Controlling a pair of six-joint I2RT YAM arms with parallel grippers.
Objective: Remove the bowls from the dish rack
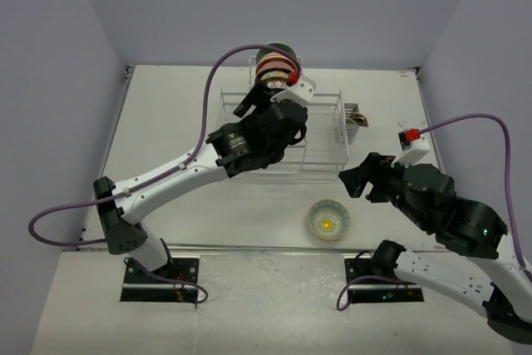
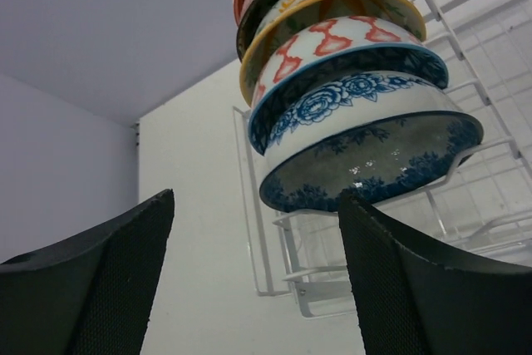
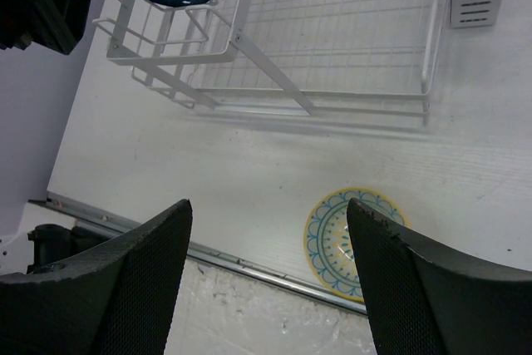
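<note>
Several patterned bowls [image 1: 276, 66] stand on edge in a row at the back of the white wire dish rack [image 1: 324, 135]. In the left wrist view the nearest of them is a blue floral bowl [image 2: 366, 147], with an orange-red and white one [image 2: 332, 43] behind it. My left gripper [image 2: 258, 197] is open just in front of that row. Its right finger [image 2: 416, 288] sits below the blue bowl's rim, and nothing is between the fingers. A yellow-centred bowl [image 1: 327, 219] lies on the table in front of the rack. My right gripper [image 3: 268, 203] hangs open above it and holds nothing.
A small metal caddy [image 1: 357, 116] hangs on the rack's right side. The table's metal front edge [image 3: 249, 259] runs just below the yellow-centred bowl [image 3: 332, 239]. Purple cables loop from both arms. Walls close in the table on the left, right and back.
</note>
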